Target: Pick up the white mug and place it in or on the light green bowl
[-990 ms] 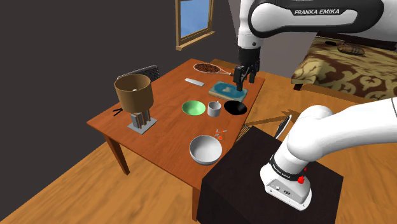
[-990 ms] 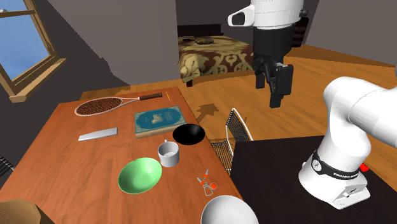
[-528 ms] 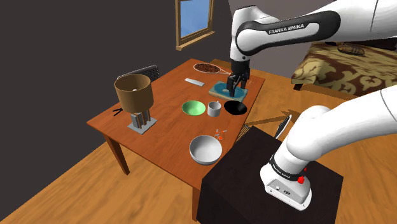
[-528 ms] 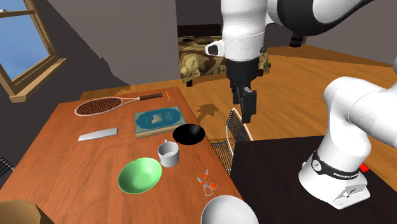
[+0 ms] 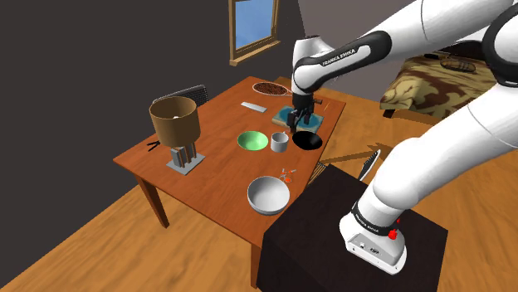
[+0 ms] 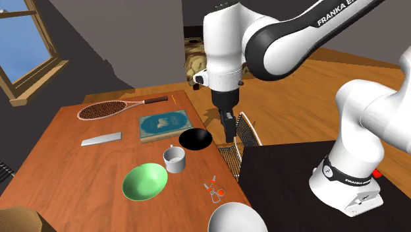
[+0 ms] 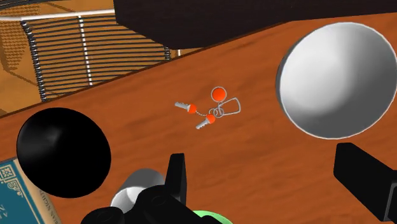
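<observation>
The gripper (image 5: 296, 124) has been brought down sharply in the last second: from high above the far side of the worktop (image 5: 216, 158) it is now carried low, just over the book (image 6: 164, 124) and the black bowl (image 5: 308, 141). In the second exterior view the gripper (image 6: 229, 128) is seen swung in from beyond the worktop's edge to hang close beside the black bowl (image 6: 195, 138)

The fingers (image 7: 177, 167) are held wide apart and nothing is clasped between them. The white mug (image 5: 279, 142) has not been touched or shifted; it is left standing upright on the worktop, between the black bowl and the light green bowl (image 5: 251, 141), just beside both. From the wrist camera the white mug (image 7: 137, 188) is caught next to one finger, off to the side of the gap, with the key ring (image 7: 213, 108) and the grey bowl (image 7: 334, 79) lying further ahead

So the approach is judged to be well under way, but the grasp is not yet lined up: a short sideways correction toward the mug is probably needed before the last descent, and the black bowl close by should be kept clear of
</observation>
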Robot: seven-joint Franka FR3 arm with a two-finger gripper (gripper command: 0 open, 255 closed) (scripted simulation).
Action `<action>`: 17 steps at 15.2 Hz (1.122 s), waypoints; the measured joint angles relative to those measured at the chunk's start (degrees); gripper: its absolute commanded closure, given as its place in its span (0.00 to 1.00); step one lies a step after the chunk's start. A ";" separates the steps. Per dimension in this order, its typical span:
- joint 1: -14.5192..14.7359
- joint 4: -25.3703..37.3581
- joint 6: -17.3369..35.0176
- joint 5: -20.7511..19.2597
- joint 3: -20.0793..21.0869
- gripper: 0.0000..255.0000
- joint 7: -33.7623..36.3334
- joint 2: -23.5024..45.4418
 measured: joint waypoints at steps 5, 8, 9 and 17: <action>-0.40 3.48 9.68 1.04 -2.51 0.00 -3.87 11.98; -0.61 6.24 14.70 2.74 -3.33 0.00 -6.33 19.19; -0.89 7.20 16.17 3.37 -3.63 0.00 -7.46 21.43; -3.90 18.64 24.70 9.90 -2.38 0.00 -14.63 40.04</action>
